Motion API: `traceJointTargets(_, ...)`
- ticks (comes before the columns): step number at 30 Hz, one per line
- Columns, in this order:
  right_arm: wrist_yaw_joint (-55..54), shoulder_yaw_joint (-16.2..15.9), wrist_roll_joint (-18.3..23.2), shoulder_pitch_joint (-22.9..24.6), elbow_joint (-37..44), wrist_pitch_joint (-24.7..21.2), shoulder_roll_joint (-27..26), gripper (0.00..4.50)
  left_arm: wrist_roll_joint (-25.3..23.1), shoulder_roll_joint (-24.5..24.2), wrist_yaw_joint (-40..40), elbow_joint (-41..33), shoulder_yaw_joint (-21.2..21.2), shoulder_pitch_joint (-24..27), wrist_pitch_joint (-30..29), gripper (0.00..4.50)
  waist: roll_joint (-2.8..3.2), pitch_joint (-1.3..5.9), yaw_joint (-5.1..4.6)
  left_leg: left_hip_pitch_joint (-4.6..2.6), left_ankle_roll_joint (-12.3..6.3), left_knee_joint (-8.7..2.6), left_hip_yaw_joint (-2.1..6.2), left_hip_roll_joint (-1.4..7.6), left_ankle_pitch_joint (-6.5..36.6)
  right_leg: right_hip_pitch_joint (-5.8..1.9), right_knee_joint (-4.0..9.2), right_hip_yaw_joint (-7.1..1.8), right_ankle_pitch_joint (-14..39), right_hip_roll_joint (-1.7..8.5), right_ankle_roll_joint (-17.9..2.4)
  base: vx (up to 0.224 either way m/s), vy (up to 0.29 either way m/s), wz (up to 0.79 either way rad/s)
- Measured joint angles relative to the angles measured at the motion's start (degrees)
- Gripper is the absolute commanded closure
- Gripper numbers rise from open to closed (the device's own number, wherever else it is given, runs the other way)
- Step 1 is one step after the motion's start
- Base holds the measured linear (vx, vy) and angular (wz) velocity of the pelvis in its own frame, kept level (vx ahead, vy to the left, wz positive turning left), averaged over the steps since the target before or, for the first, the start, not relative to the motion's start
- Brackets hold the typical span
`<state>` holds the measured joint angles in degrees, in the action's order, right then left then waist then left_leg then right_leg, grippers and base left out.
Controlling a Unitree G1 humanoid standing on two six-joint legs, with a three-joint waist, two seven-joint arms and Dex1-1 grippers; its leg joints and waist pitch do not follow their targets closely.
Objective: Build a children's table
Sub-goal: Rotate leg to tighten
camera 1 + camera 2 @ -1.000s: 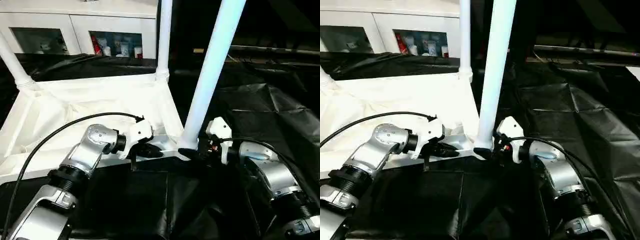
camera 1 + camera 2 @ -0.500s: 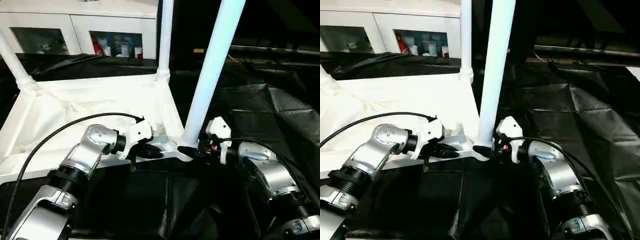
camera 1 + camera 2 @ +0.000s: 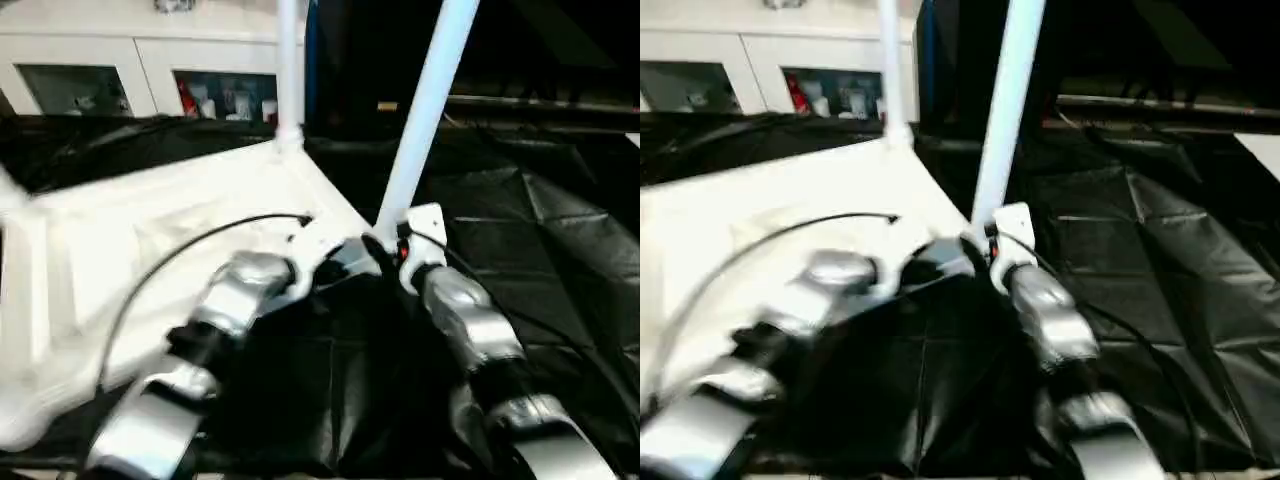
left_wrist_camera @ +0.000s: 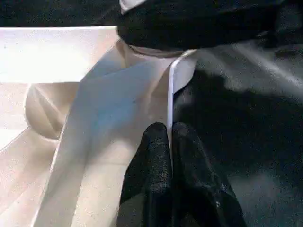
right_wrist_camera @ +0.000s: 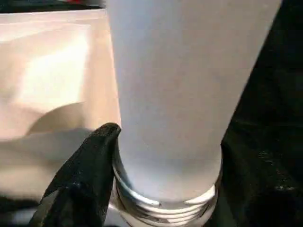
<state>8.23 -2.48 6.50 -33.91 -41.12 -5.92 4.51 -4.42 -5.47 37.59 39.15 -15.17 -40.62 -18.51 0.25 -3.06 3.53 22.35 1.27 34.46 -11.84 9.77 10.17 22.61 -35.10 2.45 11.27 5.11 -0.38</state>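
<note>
Left tool [image 4: 168, 142] pinches table rim [image 4: 171, 94]

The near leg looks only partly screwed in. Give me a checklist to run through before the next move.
1. Left gripper pinching the thin rim of the white plastic tabletop: ok, fingers shut on it.
2. Right gripper around the near white tapered tube leg: one black finger touches its base; full grip cannot tell.
3. Leg fully seated: not ok, screw threads are exposed.
4. Leg upright: not ok, it leans in the head views.
5. Far white leg standing in its corner socket: ok.
</note>
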Motion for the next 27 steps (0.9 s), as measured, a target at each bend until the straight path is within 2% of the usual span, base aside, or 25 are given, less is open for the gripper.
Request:
traceJointTargets(1, -0.7, 0.39, -0.19, -0.35, -0.76, 0.44, -0.41, 1.77, -0.02, 0.36, -0.6, 0.01, 0.03, -0.02, -0.24, 4.5, -0.01, 0.01, 0.0, -0.04, 0.0, -0.02, 0.0, 0.0, 0.0, -0.05, 0.0, 0.01, -0.05, 0.0, 0.07, 0.0, 0.0, 0.0)
traceJointTargets(2, -0.7, 0.92, -0.13, -0.49, -1.25, 0.99, -0.83, 1.42, -0.14, 0.38, -0.7, 0.01, 0.04, -0.02, -0.23, 4.5, -0.04, 0.02, 0.02, -0.07, 0.0, -0.03, 0.0, 0.01, 0.0, -0.07, 0.0, 0.02, -0.1, 0.0, 0.17, 0.0, 0.0, 0.0)
traceJointTargets(3, -0.65, 1.36, -0.1, -0.59, -1.79, 1.56, -1.13, 1.42, -0.32, 0.35, -0.71, 0.01, 0.04, -0.02, -0.15, 4.5, -0.05, 0.03, 0.04, -0.11, 0.0, -0.06, 0.0, 0.01, 0.0, -0.09, 0.0, 0.04, -0.11, 0.0, 0.2, 0.0, 0.0, 0.0)
traceJointTargets(4, -0.29, 1.65, -0.05, -0.59, -2.03, 1.97, -1.21, 1.05, -0.4, 0.31, -0.66, 0.01, 0.04, -0.01, -0.06, 4.5, -0.05, 0.03, 0.08, -0.11, 0.0, -0.09, 0.0, 0.02, 0.0, -0.09, 0.01, 0.06, -0.11, 0.0, 0.2, 0.0, 0.0, 0.0)
traceJointTargets(9, 3.39, 2.76, 2.03, -0.28, -4.38, 3.25, -1.29, 0.8, -0.32, -1.16, 1.19, -1.34, -0.11, 0.71, 0.47, 4.5, 0.0, 0.0, -0.04, 0.03, 0.0, -0.15, 0.0, 0.02, 0.0, 0.08, 0.03, 0.06, -0.13, 0.0, 0.21, 0.0, 0.0, 0.0)
traceJointTargets(10, 5.43, 2.63, 2.43, -0.21, -4.07, 2.86, -0.51, 0.6, -0.3, -1.74, 1.98, -1.97, -0.37, 1.07, 0.69, 4.5, -0.01, -0.01, -0.04, 0.04, 0.0, -0.16, 0.0, 0.03, 0.0, 0.09, 0.02, 0.1, -0.14, 0.0, 0.21, 0.0, 0.0, 0.0)
traceJointTargets(12, 8.45, 2.38, 2.7, 0.28, -3.05, 2.06, 0.74, 0.51, -0.27, -2.37, 3.1, -2.47, -0.51, 1.38, 1.14, 4.5, 0.0, -0.01, -0.03, 0.06, 0.0, -0.19, 0.0, 0.04, 0.0, 0.12, 0.01, 0.12, -0.14, 0.0, 0.21, 0.0, 0.0, 0.0)
traceJointTargets(15, 16.26, 0.36, 3.05, 3.67, 3.35, -0.14, 4.54, 0.51, -0.11, -3.88, 5.55, -3.37, -0.67, 1.79, 1.99, 4.5, -0.02, -0.02, 0.14, 0.2, -0.02, -0.21, 0.0, 0.07, -0.01, 0.23, 0.04, 0.16, -0.13, 0.0, 0.22, 0.0, 0.0, 0.0)
traceJointTargets(18, 26.4, -2.03, 4.19, 7.7, 10.41, -1.29, 10.99, 0.51, 0.34, -6.84, 9.79, -3.75, -1.08, 2.16, 4.13, 4.5, -0.03, -0.02, 0.27, 0.26, -0.06, -0.2, 0.0, 0.07, -0.04, 0.27, 0.1, 0.17, -0.12, 0.0, 0.25, 0.0, 0.0, 0.0)
traceJointTargets(20, 29.13, -1.88, 4.5, 8.09, 12.02, -1.32, 12.84, 0.51, 0.43, -8.24, 11.71, -3.95, -1.03, 2.47, 5.22, 4.5, -0.07, -0.05, -0.12, 0.24, -0.07, -0.19, 0.0, 0.08, -0.04, 0.29, 0.09, 0.17, -0.12, -0.01, 0.25, 0.0, 0.0, 0.0)
traceJointTargets(23, 36.24, -3.6, 5.09, 9.83, 17.09, -1.43, 16.16, 0.51, 1.67, -11.19, 18.1, -5.42, -1.55, 3.77, 7.19, 4.5, -0.05, -0.06, -0.08, 0.26, -0.07, -0.21, 0.0, 0.09, -0.04, 0.32, 0.12, 0.18, -0.11, -0.01, 0.26, 0.0, 0.0, 0.0)
traceJointTargets(27, 41.24, -4.16, 5.87, 9.94, 20.74, -2.64, 18.45, 0.51, 3.63, -14.12, 25.59, -7.0, -2.55, 5.17, 9.39, 4.5, -0.04, -0.06, 0.25, 0.28, -0.07, -0.21, 0.0, 0.09, -0.04, 0.32, 0.12, 0.19, -0.1, -0.01, 0.26, 0.0, 0.0, 0.0)
